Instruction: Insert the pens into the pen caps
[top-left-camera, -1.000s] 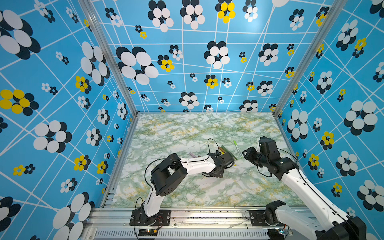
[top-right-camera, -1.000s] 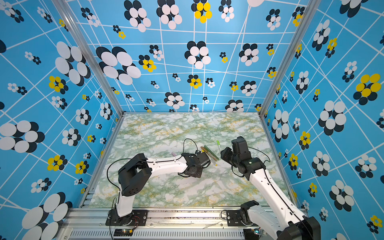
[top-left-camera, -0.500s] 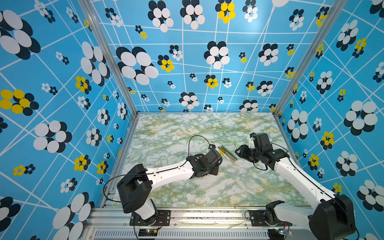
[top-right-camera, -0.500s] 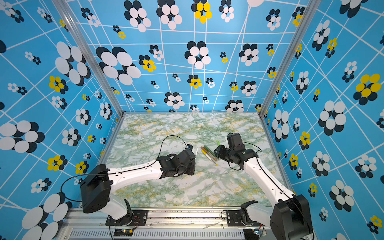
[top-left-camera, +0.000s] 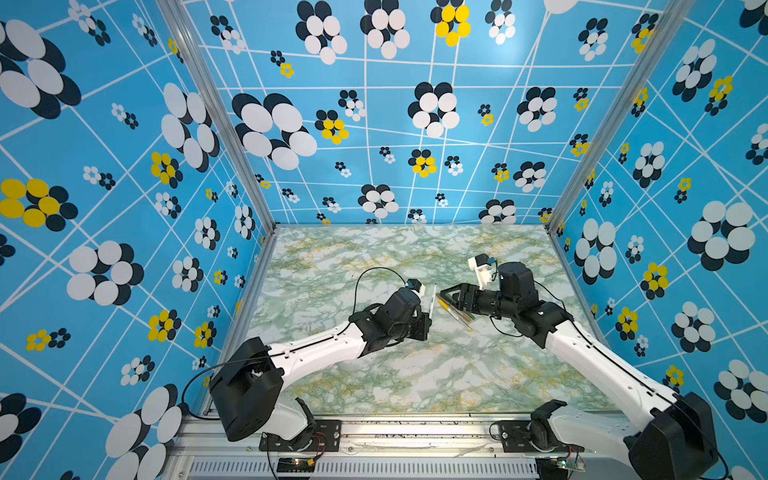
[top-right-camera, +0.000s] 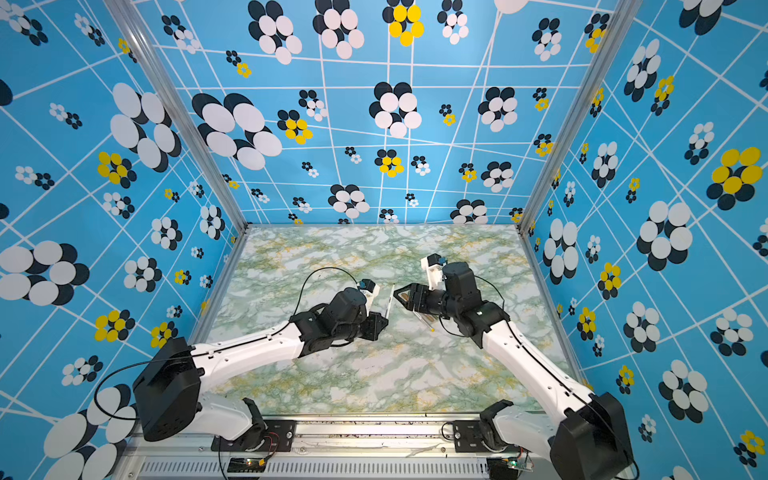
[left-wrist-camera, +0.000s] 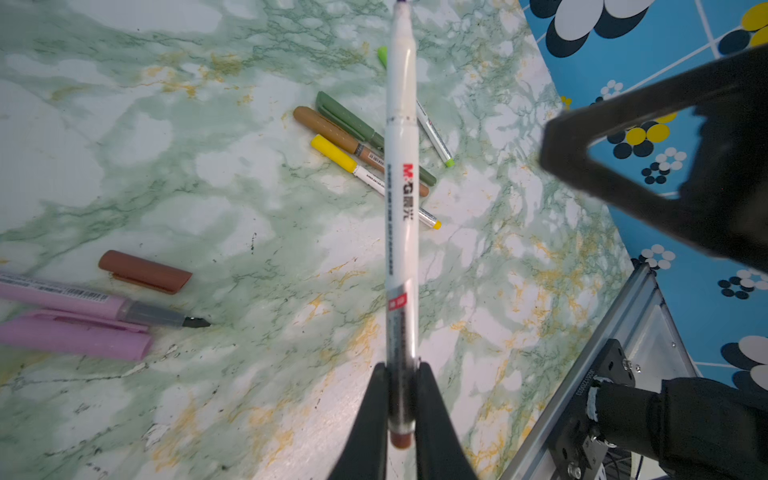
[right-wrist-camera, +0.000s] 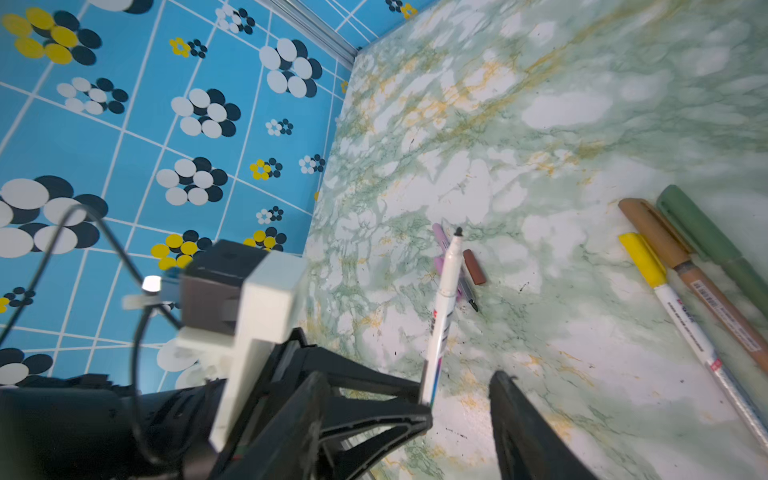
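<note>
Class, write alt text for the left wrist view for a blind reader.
The left tool grips a white plastic marker pen near its brown end, uncapped tip pointing away. On the green marbled table lie a loose reddish-brown plastic cap and several other pens.

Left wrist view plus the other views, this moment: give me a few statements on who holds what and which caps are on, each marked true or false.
1. The left claw is shut on a white pen. True.
2. The right claw grips the brown cap. False: that claw is open and empty, and the cap lies loose on the table.
3. The pink pen lies uncapped, with the pink cap beside it. True.
4. The yellow cap lies loose on its own. False: it is fitted on the yellow pen.
5. The held white pen is capped. False: its dark tip is bare.
</note>
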